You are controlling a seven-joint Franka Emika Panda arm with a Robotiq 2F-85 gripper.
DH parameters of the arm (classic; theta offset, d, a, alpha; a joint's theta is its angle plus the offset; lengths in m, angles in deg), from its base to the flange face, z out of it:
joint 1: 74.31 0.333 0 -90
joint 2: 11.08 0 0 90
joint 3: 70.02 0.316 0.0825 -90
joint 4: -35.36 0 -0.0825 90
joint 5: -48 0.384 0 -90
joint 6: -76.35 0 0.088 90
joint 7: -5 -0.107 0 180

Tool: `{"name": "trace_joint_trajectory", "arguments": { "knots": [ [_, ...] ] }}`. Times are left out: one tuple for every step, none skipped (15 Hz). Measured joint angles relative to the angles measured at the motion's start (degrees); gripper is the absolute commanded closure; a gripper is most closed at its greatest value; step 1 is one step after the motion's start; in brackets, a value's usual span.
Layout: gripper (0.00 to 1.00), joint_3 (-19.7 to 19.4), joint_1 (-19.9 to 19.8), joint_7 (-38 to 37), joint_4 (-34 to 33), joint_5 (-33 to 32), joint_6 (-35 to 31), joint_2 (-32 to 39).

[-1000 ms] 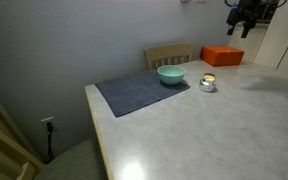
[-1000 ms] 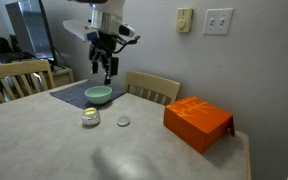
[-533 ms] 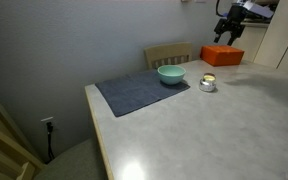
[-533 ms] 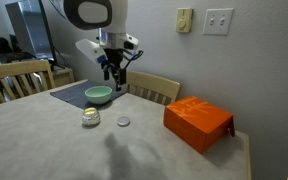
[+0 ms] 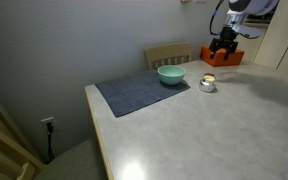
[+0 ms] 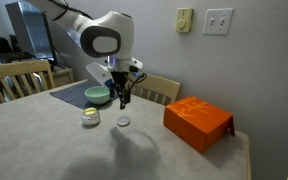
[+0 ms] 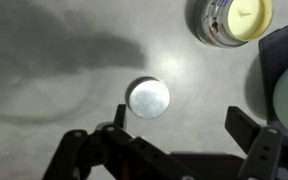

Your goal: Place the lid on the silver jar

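The small silver jar (image 6: 91, 118) stands open on the grey table, with a pale candle inside; it also shows in an exterior view (image 5: 208, 83) and at the top of the wrist view (image 7: 232, 20). Its round silver lid (image 6: 123, 121) lies flat on the table beside it, and in the wrist view (image 7: 147, 98) it lies near my left finger. My gripper (image 6: 123, 100) hangs open and empty above the lid, apart from it. It shows in the wrist view (image 7: 181, 125) and in an exterior view (image 5: 221, 45).
A teal bowl (image 6: 98, 95) sits on a dark grey mat (image 5: 139, 90) beyond the jar. An orange box (image 6: 197, 121) stands at the table's far side. Wooden chairs (image 6: 152, 88) stand around the table, close to the wall.
My gripper has come down from high above the table and moved toward the lid. The jar, lid, bowl and box have not moved.
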Motion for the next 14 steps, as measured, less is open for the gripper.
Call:
{"name": "trace_joint_trajectory", "arguments": {
  "knots": [
    [0.00,0.0,0.2,-1.3,-1.3,-1.2,0.1,1.1],
    [0.00,0.0,0.4,-2.6,-2.7,-2.4,0.2,2.3],
    [0.00,0.0,0.7,-3.8,-4.1,-3.5,0.3,3.5],
    [0.00,0.0,0.9,-5.0,-5.5,-4.3,0.6,4.7],
    [0.00,0.0,1.1,-6.0,-7.0,-4.9,1.3,6.0],
    [0.00,0.0,1.2,-6.8,-8.4,-5.3,3.0,7.2],
    [0.00,0.0,1.2,-6.9,-9.0,-5.3,3.2,7.9],
    [0.00,0.0,1.2,-6.9,-9.0,-5.3,3.1,8.1],
    [0.00,0.0,1.2,-6.9,-9.0,-5.3,3.1,8.0],
    [0.00,0.0,1.2,-6.9,-9.0,-5.3,3.1,8.0],
    [0.00,0.0,1.3,-7.0,-9.0,-5.4,3.1,8.1],
    [0.00,0.0,1.4,-7.0,-8.9,-5.6,2.7,8.1],
    [0.00,0.0,1.5,-7.3,-8.9,-5.9,1.9,8.2],
    [0.00,0.0,1.7,-7.6,-8.9,-6.2,1.1,8.5]
  ]
}}
